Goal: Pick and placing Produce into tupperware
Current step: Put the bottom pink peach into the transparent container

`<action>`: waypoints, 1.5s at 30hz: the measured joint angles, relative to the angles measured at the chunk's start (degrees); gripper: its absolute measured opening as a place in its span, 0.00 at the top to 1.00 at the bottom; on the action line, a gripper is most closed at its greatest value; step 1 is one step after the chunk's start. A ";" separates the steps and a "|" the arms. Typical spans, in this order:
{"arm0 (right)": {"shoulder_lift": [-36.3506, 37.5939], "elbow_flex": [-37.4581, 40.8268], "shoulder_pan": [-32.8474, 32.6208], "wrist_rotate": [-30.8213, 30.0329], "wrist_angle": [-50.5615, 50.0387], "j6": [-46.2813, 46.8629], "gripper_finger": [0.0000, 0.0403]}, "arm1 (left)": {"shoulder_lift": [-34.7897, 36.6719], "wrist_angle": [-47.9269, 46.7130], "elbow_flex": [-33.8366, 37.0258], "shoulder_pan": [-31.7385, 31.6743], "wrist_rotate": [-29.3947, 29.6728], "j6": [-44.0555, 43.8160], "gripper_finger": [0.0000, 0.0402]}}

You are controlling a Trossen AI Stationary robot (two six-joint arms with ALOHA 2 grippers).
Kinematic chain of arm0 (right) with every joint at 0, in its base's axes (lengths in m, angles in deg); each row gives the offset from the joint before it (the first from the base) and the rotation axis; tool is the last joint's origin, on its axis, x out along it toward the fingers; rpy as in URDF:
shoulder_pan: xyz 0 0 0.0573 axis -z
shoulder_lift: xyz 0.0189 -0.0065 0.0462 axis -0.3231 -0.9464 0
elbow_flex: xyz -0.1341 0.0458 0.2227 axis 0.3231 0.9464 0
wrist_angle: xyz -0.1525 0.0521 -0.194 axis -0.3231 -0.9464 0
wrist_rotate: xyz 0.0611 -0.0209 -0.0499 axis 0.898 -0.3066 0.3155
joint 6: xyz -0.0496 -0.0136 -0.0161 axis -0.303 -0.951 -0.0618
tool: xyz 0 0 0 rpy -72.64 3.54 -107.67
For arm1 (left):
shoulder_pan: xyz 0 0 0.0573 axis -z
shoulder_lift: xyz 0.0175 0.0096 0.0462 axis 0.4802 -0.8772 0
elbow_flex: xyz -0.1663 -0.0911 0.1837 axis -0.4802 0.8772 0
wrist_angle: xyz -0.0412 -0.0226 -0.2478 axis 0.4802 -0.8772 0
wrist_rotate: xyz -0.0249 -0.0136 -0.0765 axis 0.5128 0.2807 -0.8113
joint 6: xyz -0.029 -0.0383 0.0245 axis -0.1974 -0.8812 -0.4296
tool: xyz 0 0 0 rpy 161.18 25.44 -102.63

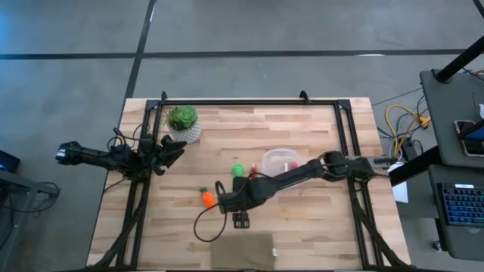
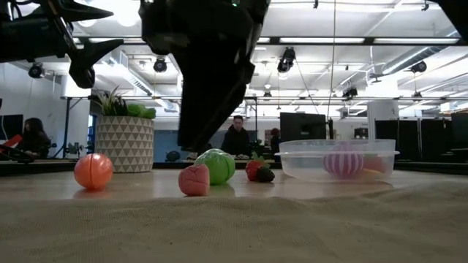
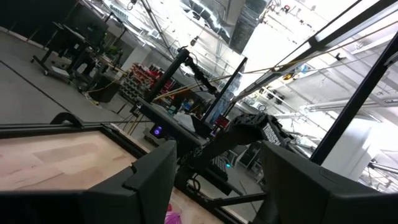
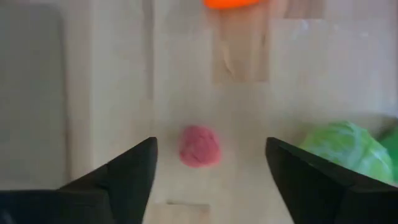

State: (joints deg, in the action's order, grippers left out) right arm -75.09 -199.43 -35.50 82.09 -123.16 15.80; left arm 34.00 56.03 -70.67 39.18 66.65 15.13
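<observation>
My right gripper (image 4: 211,155) is open and points down over the table's middle (image 1: 240,217). A small pinkish-red piece (image 4: 200,146) lies on the table below it, between the two fingers and untouched. In the low view the piece (image 2: 194,180) sits under the gripper (image 2: 196,139). Around it lie a green ball (image 2: 217,166), an orange piece (image 2: 93,170) and a small red piece (image 2: 256,170). The clear round tupperware (image 1: 281,160) stands toward the far right of these and holds a magenta striped piece (image 2: 342,163). My left gripper (image 1: 172,147) is open and waits by the plant pot.
A leafy plant in a white patterned pot (image 1: 184,125) stands at the far left of the table, next to my left gripper. A grey mat (image 1: 242,251) lies at the near edge. A black frame (image 1: 249,102) runs round the table. People show in the room behind (image 2: 235,139).
</observation>
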 joint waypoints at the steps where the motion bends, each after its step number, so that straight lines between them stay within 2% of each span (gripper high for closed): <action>1: 0.02 0.07 -0.23 0.18 0.26 0.16 0.31 | 0.00 0.00 -0.01 0.01 -0.02 0.00 0.46; 6: 0.03 0.17 -0.74 0.10 1.22 0.25 0.46 | -0.20 -0.39 -0.02 0.00 -0.05 -0.02 0.46; 11: 0.04 0.85 -0.98 0.10 1.34 0.29 0.53 | -0.36 -0.41 -0.02 0.02 -0.07 -0.11 0.46; 17: 0.04 4.09 -2.21 1.35 3.70 1.92 0.54 | -0.43 -0.41 -0.02 0.00 -0.07 -0.11 0.46; 27: 0.04 5.17 -2.42 0.86 7.67 2.24 0.54 | -1.05 -0.37 -0.02 0.02 -0.07 -0.09 0.46; 35: 0.04 8.31 -2.62 1.12 10.02 3.68 0.50 | -1.92 -0.41 -0.02 0.02 -0.07 -0.09 0.46; 45: 0.11 8.55 -2.62 0.71 15.01 3.31 0.52 | -1.86 -0.37 -0.02 0.00 -0.07 -0.09 0.46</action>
State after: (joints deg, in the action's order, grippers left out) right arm -74.98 -190.89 -38.12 82.80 -108.15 19.11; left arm 32.14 55.66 -70.69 39.18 66.58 15.04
